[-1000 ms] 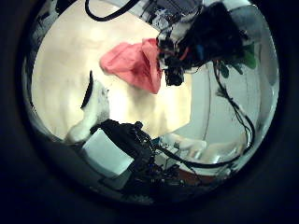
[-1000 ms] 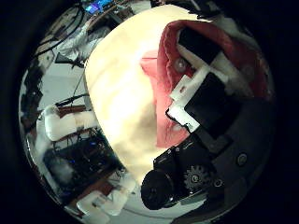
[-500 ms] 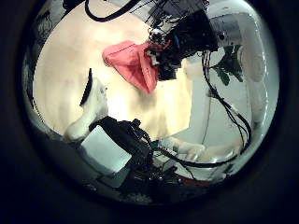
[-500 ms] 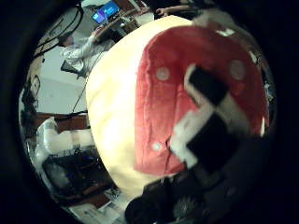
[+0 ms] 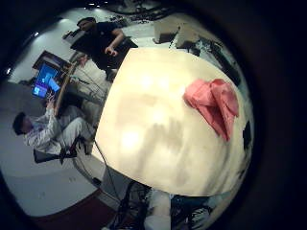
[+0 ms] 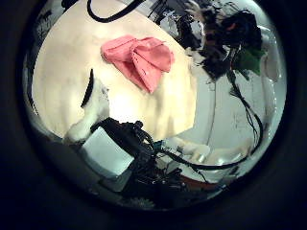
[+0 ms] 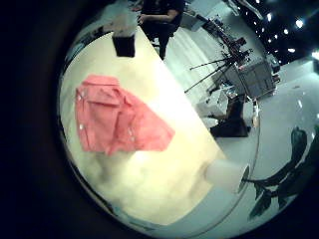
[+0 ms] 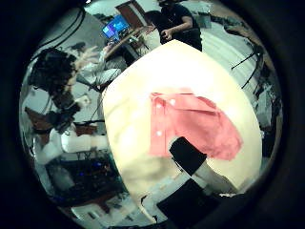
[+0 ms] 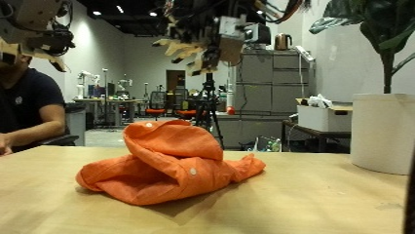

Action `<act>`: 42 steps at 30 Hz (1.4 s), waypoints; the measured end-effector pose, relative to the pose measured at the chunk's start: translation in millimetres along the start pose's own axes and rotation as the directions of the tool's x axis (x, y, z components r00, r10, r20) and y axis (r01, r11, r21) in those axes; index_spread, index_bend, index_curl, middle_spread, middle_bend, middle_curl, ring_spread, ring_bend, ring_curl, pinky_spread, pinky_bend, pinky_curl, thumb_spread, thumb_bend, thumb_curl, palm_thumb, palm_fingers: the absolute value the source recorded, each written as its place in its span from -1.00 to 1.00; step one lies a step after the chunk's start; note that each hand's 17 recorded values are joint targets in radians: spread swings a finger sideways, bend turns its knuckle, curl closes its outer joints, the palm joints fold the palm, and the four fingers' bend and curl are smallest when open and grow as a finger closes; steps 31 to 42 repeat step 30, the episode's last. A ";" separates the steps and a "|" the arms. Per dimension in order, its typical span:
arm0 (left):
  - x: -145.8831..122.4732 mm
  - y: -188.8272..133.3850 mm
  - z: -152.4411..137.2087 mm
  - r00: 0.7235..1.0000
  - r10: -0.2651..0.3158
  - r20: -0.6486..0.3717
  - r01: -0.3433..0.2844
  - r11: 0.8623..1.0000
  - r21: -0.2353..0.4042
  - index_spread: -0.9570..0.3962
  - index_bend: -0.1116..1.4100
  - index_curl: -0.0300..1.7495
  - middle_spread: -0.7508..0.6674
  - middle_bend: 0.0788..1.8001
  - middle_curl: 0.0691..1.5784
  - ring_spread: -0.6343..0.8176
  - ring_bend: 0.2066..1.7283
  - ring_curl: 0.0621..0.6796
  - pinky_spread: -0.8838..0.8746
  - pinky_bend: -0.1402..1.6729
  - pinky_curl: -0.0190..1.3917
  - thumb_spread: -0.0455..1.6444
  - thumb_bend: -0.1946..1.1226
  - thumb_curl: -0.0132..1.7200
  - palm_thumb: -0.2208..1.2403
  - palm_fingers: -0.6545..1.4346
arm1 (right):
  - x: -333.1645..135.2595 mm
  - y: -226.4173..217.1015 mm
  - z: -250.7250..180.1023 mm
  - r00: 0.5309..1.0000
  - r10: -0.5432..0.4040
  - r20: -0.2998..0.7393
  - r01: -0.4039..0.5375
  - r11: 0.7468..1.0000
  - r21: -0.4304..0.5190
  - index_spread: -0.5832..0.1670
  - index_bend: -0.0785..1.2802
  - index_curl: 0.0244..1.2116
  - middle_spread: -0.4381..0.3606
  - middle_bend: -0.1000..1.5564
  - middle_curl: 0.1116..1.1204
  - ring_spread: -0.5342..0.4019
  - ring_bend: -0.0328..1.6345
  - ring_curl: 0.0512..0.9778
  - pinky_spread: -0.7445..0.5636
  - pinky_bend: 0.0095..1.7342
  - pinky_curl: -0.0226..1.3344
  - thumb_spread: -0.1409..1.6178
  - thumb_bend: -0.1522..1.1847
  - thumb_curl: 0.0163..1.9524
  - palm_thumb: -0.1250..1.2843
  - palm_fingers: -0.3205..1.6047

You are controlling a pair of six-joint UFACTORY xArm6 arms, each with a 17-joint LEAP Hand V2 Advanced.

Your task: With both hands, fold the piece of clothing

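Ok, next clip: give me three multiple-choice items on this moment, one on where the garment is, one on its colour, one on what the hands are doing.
1. Where does the garment lie?
A. On the wooden table top
B. On the floor
C. Draped over a chair

2. What colour is the garment?
A. Blue
B. Orange-pink
C. Green

3. How do the hands stand to the garment?
A. Both clamp it
B. One pins it flat
C. Both are raised above it, touching nothing

Answers:
1 A: the garment sits bunched on the table.
2 B: it shows orange-pink in the outside view.
3 C: the left hand and the right hand hang high over the table with fingers spread, apart from the cloth; the palm views show it lying free with no fingers on it.
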State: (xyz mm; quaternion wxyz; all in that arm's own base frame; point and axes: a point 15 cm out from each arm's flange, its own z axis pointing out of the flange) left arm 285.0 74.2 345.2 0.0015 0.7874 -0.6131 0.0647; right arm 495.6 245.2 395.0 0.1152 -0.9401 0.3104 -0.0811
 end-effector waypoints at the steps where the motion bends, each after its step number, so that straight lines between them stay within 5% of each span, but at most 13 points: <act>1: 1.1 2.2 -1.7 1.000 0.015 0.011 -0.015 1.000 -0.009 0.62 -0.65 -0.64 0.25 -0.83 -0.61 0.49 -0.61 -0.57 0.40 -0.52 -0.53 0.41 -0.73 -0.51 0.30 -0.23 | -0.8 15.6 -12.8 1.000 0.015 0.012 -0.015 1.000 -0.027 -0.63 -0.54 -0.38 0.11 -0.37 -0.41 0.30 -0.11 -0.35 0.62 -0.24 -0.15 0.40 -0.81 -0.58 0.11 -0.67; 6: 14.5 20.1 -3.0 0.993 0.105 0.046 -0.101 0.991 -0.086 0.62 -0.64 -0.64 0.25 -0.83 -0.61 0.49 -0.61 -0.56 0.40 -0.52 -0.54 0.42 -0.73 -0.52 0.28 -0.23 | -4.7 72.1 -61.8 0.997 0.074 0.031 -0.070 0.992 -0.107 -0.57 -0.54 -0.39 0.16 -0.40 -0.45 0.43 -0.24 -0.45 0.74 -0.36 -0.27 0.42 -0.81 -0.60 0.11 -0.65; 9: 18.9 39.0 -10.3 0.981 0.177 0.085 -0.160 0.971 -0.176 0.62 -0.65 -0.64 0.26 -0.83 -0.61 0.49 -0.61 -0.56 0.40 -0.53 -0.53 0.42 -0.74 -0.52 0.24 -0.23 | -1.5 124.6 -98.3 0.988 0.151 0.026 -0.146 0.978 -0.152 -0.55 -0.56 -0.40 0.19 -0.44 -0.48 0.50 -0.30 -0.50 0.76 -0.42 -0.32 0.44 -0.82 -0.62 0.05 -0.64; 14: 29.9 48.8 -14.7 0.965 0.247 0.086 -0.218 0.943 -0.252 0.62 -0.64 -0.64 0.27 -0.83 -0.61 0.49 -0.62 -0.56 0.39 -0.53 -0.53 0.43 -0.74 -0.53 0.21 -0.22 | -17.3 198.3 -85.3 0.965 0.253 0.073 -0.222 0.930 -0.292 -0.51 -0.60 -0.43 0.23 -0.51 -0.52 0.57 -0.38 -0.56 0.79 -0.49 -0.38 0.46 -0.82 -0.67 -0.06 -0.62; 22: 37.1 47.2 -0.2 0.960 0.273 0.062 -0.244 0.923 -0.297 0.60 -0.64 -0.64 0.28 -0.81 -0.60 0.46 -0.61 -0.56 0.36 -0.54 -0.54 0.44 -0.73 -0.53 0.20 -0.21 | -58.1 275.2 -46.1 0.925 0.368 0.098 -0.298 0.859 -0.417 -0.47 -0.62 -0.47 0.27 -0.58 -0.55 0.62 -0.48 -0.61 0.79 -0.57 -0.45 0.47 -0.80 -0.71 -0.15 -0.58; 28: 28.0 47.1 0.5 0.967 0.249 0.058 -0.221 0.929 -0.298 0.62 -0.65 -0.64 0.24 -0.79 -0.60 0.44 -0.62 -0.57 0.36 -0.55 -0.54 0.45 -0.73 -0.53 0.21 -0.20 | -65.2 295.7 -35.4 0.909 0.404 0.103 -0.318 0.833 -0.453 -0.43 -0.63 -0.48 0.29 -0.61 -0.56 0.64 -0.51 -0.62 0.78 -0.61 -0.48 0.48 -0.80 -0.72 -0.12 -0.56; 42: 29.4 49.9 1.1 0.968 0.247 0.048 -0.222 0.929 -0.295 0.62 -0.65 -0.64 0.23 -0.79 -0.60 0.43 -0.62 -0.57 0.36 -0.55 -0.54 0.45 -0.73 -0.53 0.22 -0.20 | -66.9 296.8 -37.5 0.909 0.405 0.104 -0.319 0.832 -0.454 -0.42 -0.62 -0.49 0.29 -0.62 -0.56 0.65 -0.53 -0.63 0.78 -0.63 -0.48 0.48 -0.80 -0.72 -0.11 -0.54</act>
